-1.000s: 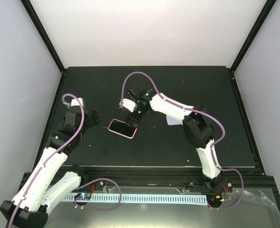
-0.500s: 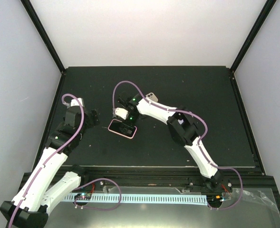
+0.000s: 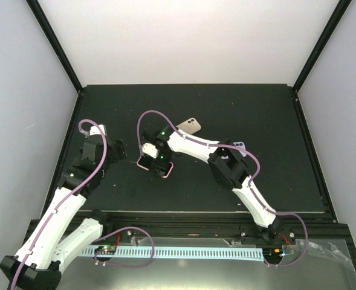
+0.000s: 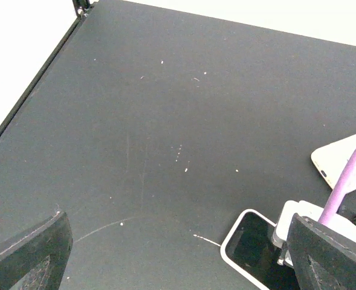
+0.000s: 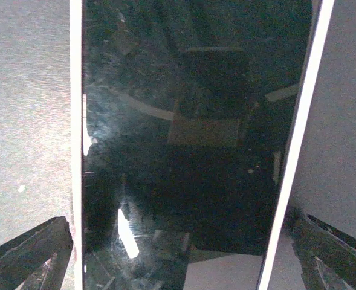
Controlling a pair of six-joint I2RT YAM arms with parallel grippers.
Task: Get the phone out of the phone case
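Note:
The phone [image 3: 164,170] lies screen up in its pink-rimmed case [image 3: 171,171] on the black mat, left of centre. My right gripper [image 3: 154,160] is directly over it, pointing down. In the right wrist view the dark screen [image 5: 190,139] fills the frame, with the case's pale rim [image 5: 292,157] along both long sides. My right gripper [image 5: 181,266] is open, one finger [image 5: 26,254] outside each long edge. My left gripper [image 3: 120,151] is open and empty, just left of the phone. The left wrist view shows the phone [image 4: 250,244] at lower right.
A beige phone [image 3: 190,125] lies face down behind the right arm; it also shows in the left wrist view [image 4: 341,158]. A lavender object [image 3: 240,145] sits partly under the right arm's elbow. The mat's raised black frame [image 3: 66,151] runs along the left.
My right gripper has swung left and toward the near edge, from behind the phone to right over it. This uncovered the beige phone behind. The left arm has not moved.

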